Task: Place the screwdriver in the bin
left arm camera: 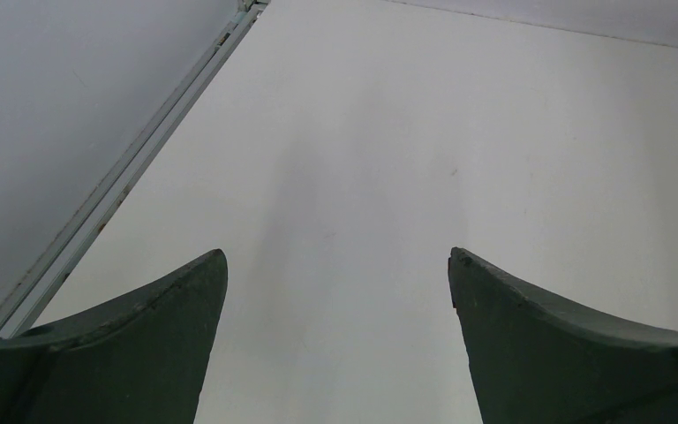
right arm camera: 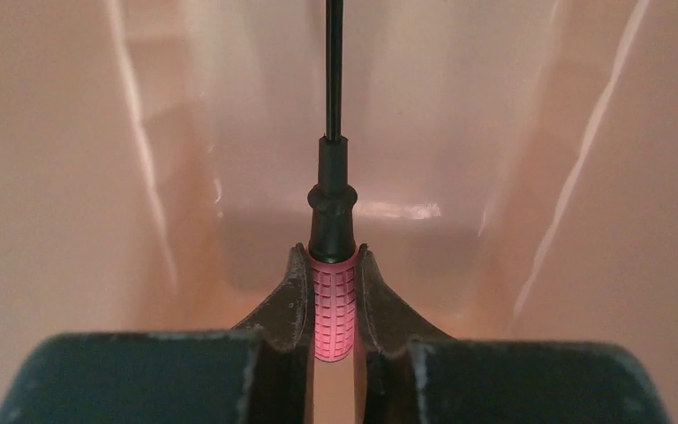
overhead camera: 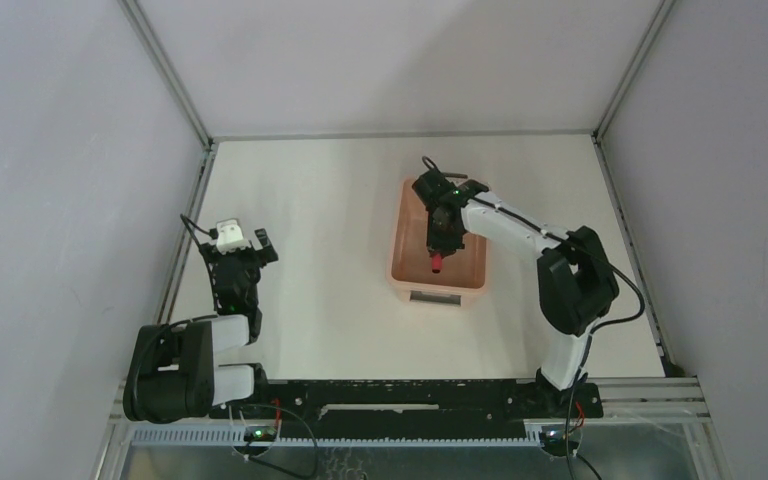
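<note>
One screwdriver (right arm camera: 332, 300) sat clamped in the right gripper (right arm camera: 329, 261) inside the bin (right arm camera: 71, 177), shaft toward 12 o'clock, apparently unsupported. Left gripper (left arm camera: 337, 256), at 9 o'clock, stood spread.

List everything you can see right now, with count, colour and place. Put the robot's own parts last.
screwdriver: one, red ribbed handle with dark shaft, gripped by its handle over the inside of the bin, shaft pointing away from the wrist camera
bin: one, pale salmon pink with a grey handle at its near end, on the table right of centre
table: one, white, under everything
walls: pale grey panels around the table on three sides
left claw: one, dark, open, nothing in it, over bare table on the left
right claw: one, dark, shut on the screwdriver, over the bin
</note>
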